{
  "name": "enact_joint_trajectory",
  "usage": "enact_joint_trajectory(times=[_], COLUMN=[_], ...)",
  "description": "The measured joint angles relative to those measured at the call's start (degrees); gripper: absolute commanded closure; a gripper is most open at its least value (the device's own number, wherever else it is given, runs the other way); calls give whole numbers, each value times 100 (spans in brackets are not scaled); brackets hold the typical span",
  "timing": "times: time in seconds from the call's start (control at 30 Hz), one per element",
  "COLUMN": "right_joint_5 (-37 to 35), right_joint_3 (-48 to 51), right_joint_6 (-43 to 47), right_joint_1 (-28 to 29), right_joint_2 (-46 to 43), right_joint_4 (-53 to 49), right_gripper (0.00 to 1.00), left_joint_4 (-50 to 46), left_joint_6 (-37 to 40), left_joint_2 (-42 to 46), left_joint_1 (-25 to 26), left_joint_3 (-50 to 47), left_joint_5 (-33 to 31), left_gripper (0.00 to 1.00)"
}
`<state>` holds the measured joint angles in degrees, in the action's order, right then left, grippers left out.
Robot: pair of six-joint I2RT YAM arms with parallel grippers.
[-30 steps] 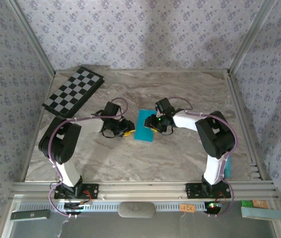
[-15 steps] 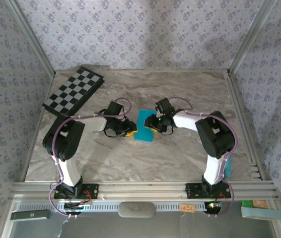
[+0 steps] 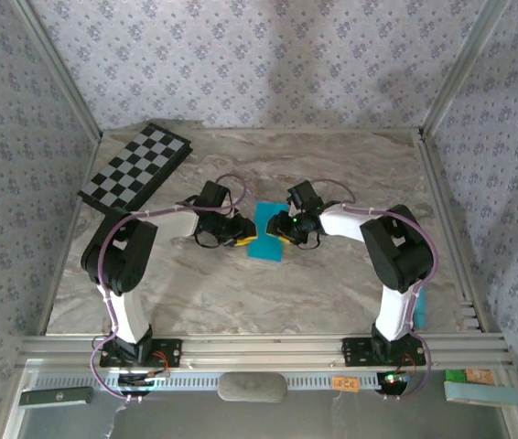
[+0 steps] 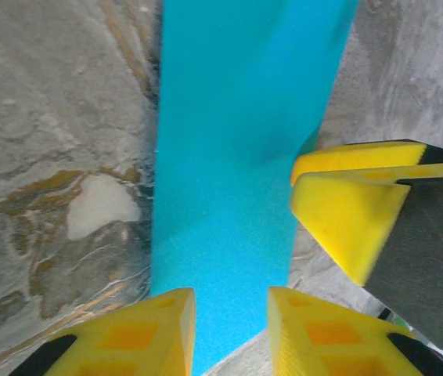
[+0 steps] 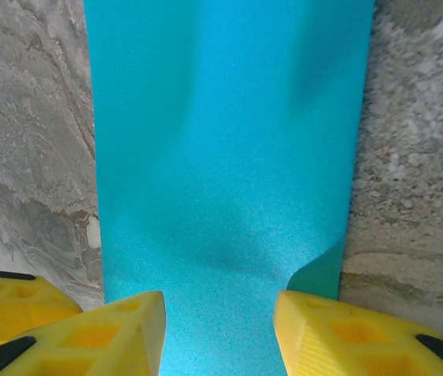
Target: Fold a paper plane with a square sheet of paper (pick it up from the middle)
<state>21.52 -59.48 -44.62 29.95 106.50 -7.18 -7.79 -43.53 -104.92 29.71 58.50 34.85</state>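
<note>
The turquoise sheet of paper (image 3: 265, 234) lies on the marble table between my two grippers, as an oblong narrower than a square. My left gripper (image 3: 238, 235) sits low at its left edge. In the left wrist view the paper (image 4: 237, 141) runs flat under the gap of the open left gripper (image 4: 231, 329). My right gripper (image 3: 283, 229) is at the paper's right edge. In the right wrist view the paper (image 5: 221, 141) passes beneath the open right gripper (image 5: 220, 329), and a darker under-layer (image 5: 321, 272) shows by the right finger. The two grippers' fingers are close together.
A black-and-white checkerboard (image 3: 137, 166) lies at the table's back left. A pale teal bar (image 3: 481, 391) and small blocks (image 3: 468, 375) rest on the front ledge at the right. The metal rail (image 3: 259, 346) runs along the near edge.
My left gripper has slid right, from beside the paper to over its left edge. The right gripper has stayed put.
</note>
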Motion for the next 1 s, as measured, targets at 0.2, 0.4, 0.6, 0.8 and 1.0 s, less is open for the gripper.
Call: enact_joint_trajectory(times=[0.2,0.4,0.6,0.8,1.0], right_joint_5=[7,33,33,33,33], right_joint_3=[9,9,9,9,9], right_joint_6=[0,0,0,0,2], right_joint_1=[0,-11,-11,-11,-15], right_joint_2=[0,0,0,0,0], right_joint_4=[15,15,15,15,15], right_gripper=[54,54,54,54,54], left_joint_4=[-271,-321,-144,83,144], left_joint_6=[107,162,125,46,37], left_joint_2=[-70,-229,-251,-251,-365], left_joint_1=[-7,-4,31,31,20], left_joint_3=[13,52,63,63,122], left_joint_5=[-160,-122,162,328,350], left_gripper=[69,72,75,75,76])
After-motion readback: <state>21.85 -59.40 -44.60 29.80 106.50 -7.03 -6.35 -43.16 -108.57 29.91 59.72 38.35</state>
